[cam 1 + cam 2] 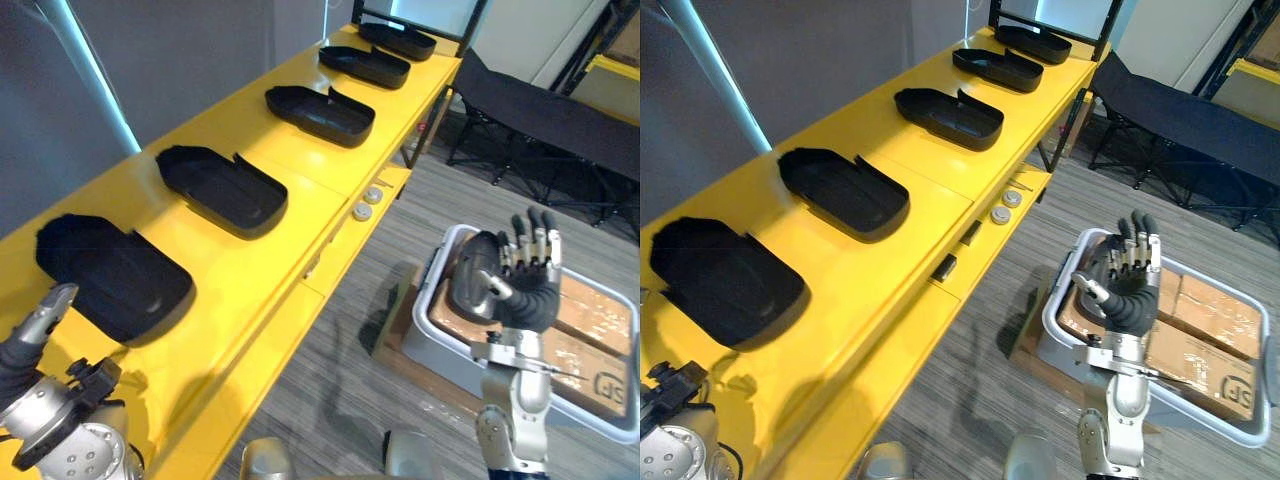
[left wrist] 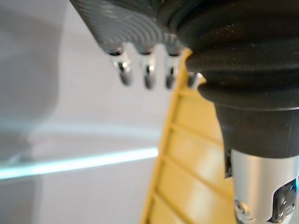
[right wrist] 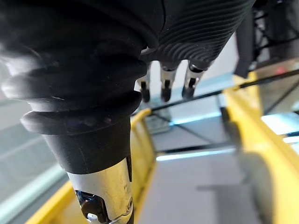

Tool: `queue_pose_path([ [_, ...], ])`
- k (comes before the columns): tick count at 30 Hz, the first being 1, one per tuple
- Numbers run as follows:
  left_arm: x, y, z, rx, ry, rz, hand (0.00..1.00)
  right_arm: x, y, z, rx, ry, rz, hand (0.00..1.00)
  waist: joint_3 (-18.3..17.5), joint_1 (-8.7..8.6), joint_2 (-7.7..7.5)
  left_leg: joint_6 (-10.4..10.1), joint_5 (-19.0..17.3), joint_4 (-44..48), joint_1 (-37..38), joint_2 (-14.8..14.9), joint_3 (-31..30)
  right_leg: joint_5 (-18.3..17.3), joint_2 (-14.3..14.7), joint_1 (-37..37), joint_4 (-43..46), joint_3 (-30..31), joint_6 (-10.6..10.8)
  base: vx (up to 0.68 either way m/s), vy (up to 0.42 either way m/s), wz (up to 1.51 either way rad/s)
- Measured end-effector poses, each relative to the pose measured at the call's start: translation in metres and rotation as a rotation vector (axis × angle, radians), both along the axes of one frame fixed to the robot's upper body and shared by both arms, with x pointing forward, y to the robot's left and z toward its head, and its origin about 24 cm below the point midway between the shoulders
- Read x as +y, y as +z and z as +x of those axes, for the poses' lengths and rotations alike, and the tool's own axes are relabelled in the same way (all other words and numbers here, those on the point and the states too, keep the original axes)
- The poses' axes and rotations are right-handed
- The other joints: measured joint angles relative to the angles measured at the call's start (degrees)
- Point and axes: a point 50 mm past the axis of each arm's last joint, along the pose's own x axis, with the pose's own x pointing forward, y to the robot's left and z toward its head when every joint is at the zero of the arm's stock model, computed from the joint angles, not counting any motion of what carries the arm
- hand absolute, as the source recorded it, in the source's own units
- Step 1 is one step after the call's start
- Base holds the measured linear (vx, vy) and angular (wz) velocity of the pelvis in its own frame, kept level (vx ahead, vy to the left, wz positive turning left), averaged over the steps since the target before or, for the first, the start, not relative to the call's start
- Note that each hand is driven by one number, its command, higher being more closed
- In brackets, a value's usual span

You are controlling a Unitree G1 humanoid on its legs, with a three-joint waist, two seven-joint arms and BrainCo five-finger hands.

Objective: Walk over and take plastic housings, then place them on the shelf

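Now, your right hand (image 1: 525, 290), fingers straight and holding nothing, hangs over the grey bin (image 1: 450, 355) with a dark housing (image 1: 468, 272) just beside its thumb, while your open, empty left hand (image 1: 40, 322) sits well apart by the yellow shelf (image 1: 290, 250).

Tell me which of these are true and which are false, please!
1. Five black housings lie on the yellow shelf. True.
2. The housings are stacked in one pile. False: they lie in a row, each apart from the next.
3. The right hand is open and raised above the bin. True.
4. The bin on the floor holds fruit. False: it holds cardboard boxes.
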Motion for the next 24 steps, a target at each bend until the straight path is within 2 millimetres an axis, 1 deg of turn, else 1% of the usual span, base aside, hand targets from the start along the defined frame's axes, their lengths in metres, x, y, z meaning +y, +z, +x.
queue_pose_path([
  [1, -0.001, 0.000, 0.001, -0.014, -0.026, -0.018, 0.00, 0.002, -0.005, 0.000, 0.040, -0.015, -0.016, 0.00, -0.2, -0.18, -0.23, -2.0, 0.7, 0.0, -0.5, 1.6, 0.1, 0.4, -1.2, 0.0, -1.4, 0.7, 0.6, 0.00, -0.374, -0.45],
  [2, -0.002, 0.000, 0.002, -0.018, -0.038, -0.026, 0.00, 0.002, -0.007, -0.001, 0.059, -0.020, -0.027, 0.00, -0.2, -0.25, -0.38, -3.2, 1.0, 0.0, -0.6, 2.5, 0.1, 0.8, -1.5, 0.0, -2.6, 0.9, 1.3, 0.01, -0.534, -0.57],
  [3, -0.006, -0.001, 0.004, -0.024, -0.059, -0.039, 0.00, 0.001, -0.013, -0.005, 0.098, -0.030, -0.042, 0.00, -0.8, -0.58, -1.32, -5.5, 1.8, 0.0, -0.6, 3.9, 0.0, 2.2, -1.7, 0.7, -6.3, 0.7, 3.4, 0.05, -0.631, -0.46],
  [4, -0.007, -0.003, 0.005, -0.025, -0.067, -0.055, 0.00, -0.002, -0.019, -0.010, 0.137, -0.046, -0.049, 0.00, -1.7, -1.37, -2.94, -7.4, 2.3, -0.2, -0.4, 4.8, -0.5, 0.0, -1.6, 2.3, -8.6, -0.9, 9.9, 0.07, -0.681, -0.47],
  [5, -0.009, -0.006, 0.006, -0.029, -0.069, -0.090, 0.00, -0.006, -0.020, -0.012, 0.153, -0.053, -0.061, 0.00, -1.9, -1.85, -2.93, -7.4, 2.3, -0.5, -0.2, 5.8, -1.5, -4.2, -0.9, 2.7, -8.4, -1.8, 14.0, 0.05, -0.722, -0.48],
  [6, -0.014, -0.013, 0.006, -0.038, -0.063, -0.172, 0.00, -0.018, -0.018, -0.013, 0.167, -0.066, -0.083, 0.00, -1.7, -3.01, -0.31, -7.4, 3.4, -1.8, 0.0, 8.2, -4.4, -10.5, 1.5, 2.0, -7.1, -3.8, 14.0, 0.00, -0.764, -0.39],
  [7, -0.018, -0.019, 0.008, -0.031, -0.066, -0.244, 0.00, -0.032, -0.017, -0.015, 0.191, -0.095, -0.112, 0.00, -1.2, -5.35, 2.21, -7.1, 7.5, -3.8, -0.2, 9.4, -6.7, -12.4, 3.2, -0.2, -3.2, -4.4, 13.0, -0.01, -0.705, -0.26],
  [8, -0.019, -0.019, 0.008, -0.029, -0.066, -0.247, 0.00, -0.033, -0.017, -0.016, 0.194, -0.099, -0.114, 0.00, -1.2, -5.51, 2.27, -7.2, 7.9, -3.9, -0.3, 9.4, -6.8, -12.5, 3.2, -0.3, -3.0, -4.4, 12.9, 0.00, -0.640, 0.08],
  [9, -0.022, -0.021, 0.012, -0.018, -0.118, -0.281, 0.00, -0.048, -0.024, -0.025, 0.268, -0.151, -0.137, 0.00, -1.1, -7.38, 2.20, 2.3, 16.4, -3.5, -2.3, 8.4, -5.9, -13.5, 3.0, -0.7, -2.2, -5.1, 11.4, 0.01, -0.461, 0.12],
  [10, -0.026, -0.021, 0.016, -0.003, -0.170, -0.276, 0.00, -0.053, -0.029, -0.035, 0.300, -0.180, -0.135, 0.00, -1.0, -7.37, 2.15, 2.1, 15.8, -2.7, -3.2, 6.7, -5.6, -13.3, 2.4, 0.7, -4.8, -6.0, 10.4, 0.00, -0.403, 0.13],
  [11, -0.029, -0.022, 0.017, 0.013, -0.195, -0.267, 0.00, -0.056, -0.031, -0.039, 0.317, -0.193, -0.137, 0.00, -1.0, -7.34, 2.27, 0.3, 14.1, -2.4, -3.4, 5.0, -5.5, -13.0, 2.2, 1.5, -5.9, -6.3, 9.9, -0.02, -0.252, -0.08],
  [12, -0.034, -0.024, 0.019, 0.046, -0.236, -0.247, 0.00, -0.060, -0.033, -0.043, 0.335, -0.205, -0.141, 0.00, -1.1, -6.90, 2.53, -1.4, 11.4, -1.9, -3.5, 0.9, -5.7, -11.9, 2.4, 2.8, -8.6, -6.3, 9.0, -0.04, -0.147, -0.25],
  [13, -0.036, -0.027, 0.018, 0.084, -0.259, -0.235, 0.00, -0.061, -0.032, -0.042, 0.331, -0.204, -0.148, 0.00, -1.5, -6.41, 3.43, -0.5, 9.2, -1.8, -4.4, -2.8, -5.5, -10.2, 3.5, 3.6, -11.8, -6.3, 8.3, -0.04, -0.119, -0.29],
  [14, -0.037, -0.028, 0.018, 0.096, -0.269, -0.229, 0.00, -0.060, -0.032, -0.041, 0.329, -0.202, -0.146, 0.00, -1.8, -6.07, 3.94, 0.3, 7.7, -1.9, -5.1, -3.9, -5.3, -9.4, 4.3, 3.8, -13.1, -6.4, 8.1, -0.03, -0.076, -0.19],
  [15, -0.037, -0.029, 0.019, 0.111, -0.291, -0.217, 0.00, -0.058, -0.033, -0.038, 0.327, -0.194, -0.139, 0.00, -1.7, -5.48, 3.82, 1.7, 6.6, -2.8, -5.6, -5.1, -5.4, -8.3, 5.1, 3.7, -14.8, -6.3, 8.1, -0.03, -0.045, -0.11],
  [16, -0.036, -0.033, 0.022, 0.131, -0.308, -0.229, 0.00, -0.058, -0.032, -0.032, 0.321, -0.188, -0.141, 0.00, -1.8, -4.67, 3.85, 1.6, 6.4, -5.8, -5.1, -6.0, -7.3, -6.9, 5.5, 2.7, -15.8, -6.1, 8.4, -0.04, -0.036, -0.13],
  [17, -0.037, -0.035, 0.024, 0.141, -0.322, -0.238, 0.00, -0.058, -0.032, -0.028, 0.319, -0.185, -0.141, 0.00, -1.9, -4.38, 3.91, 1.1, 6.2, -7.3, -5.0, -6.4, -7.8, -6.1, 5.7, 2.1, -16.5, -5.9, 8.8, -0.06, 0.008, -0.19],
  [18, -0.038, -0.039, 0.027, 0.161, -0.358, -0.255, 0.00, -0.056, -0.036, -0.016, 0.333, -0.185, -0.124, 0.00, -1.7, -3.99, 3.72, -1.0, 6.8, -9.0, -5.1, -7.5, -7.6, -4.1, 5.2, 1.5, -17.9, -5.4, 9.2, -0.07, 0.082, -0.23],
  [19, -0.040, -0.042, 0.030, 0.185, -0.380, -0.256, 0.00, -0.052, -0.041, -0.006, 0.359, -0.183, -0.122, 0.00, -1.3, -3.69, 3.08, -1.2, 7.0, -9.1, -5.1, -7.8, -6.9, -2.6, 4.8, 1.6, -19.5, -5.5, 9.4, -0.09, 0.137, -0.39],
  [20, -0.046, -0.045, 0.035, 0.231, -0.412, -0.230, 0.00, -0.046, -0.051, 0.008, 0.398, -0.157, -0.116, 0.00, -0.9, -2.53, 2.32, -1.2, 7.0, -8.4, -5.2, -8.2, -6.1, -0.1, 4.5, 2.4, -22.4, -6.0, 9.5, -0.09, 0.134, -0.30],
  [21, -0.047, -0.045, 0.036, 0.237, -0.418, -0.224, 0.00, -0.045, -0.053, 0.010, 0.404, -0.150, -0.113, 0.00, -0.8, -2.46, 2.21, -1.1, 7.0, -8.2, -5.3, -8.3, -6.2, 0.3, 4.4, 2.7, -22.9, -6.2, 9.4, -0.09, 0.122, -0.23],
  [22, -0.050, -0.043, 0.040, 0.249, -0.439, -0.178, 0.00, -0.043, -0.063, 0.024, 0.449, -0.133, -0.098, 0.00, 0.0, -2.19, 1.53, -0.8, 6.8, -7.7, -5.4, -8.8, -6.2, 2.4, 4.2, 4.0, -25.7, -6.6, 9.5, -0.09, 0.104, -0.04],
  [24, -0.051, -0.038, 0.044, 0.237, -0.459, -0.142, 0.00, -0.046, -0.069, 0.037, 0.489, -0.133, -0.099, 0.00, 0.4, -1.73, 1.57, -0.4, 6.5, -6.7, -6.8, -8.9, -6.5, 4.1, 4.1, 4.9, -28.2, -8.3, 9.2, -0.11, 0.075, 0.10],
])
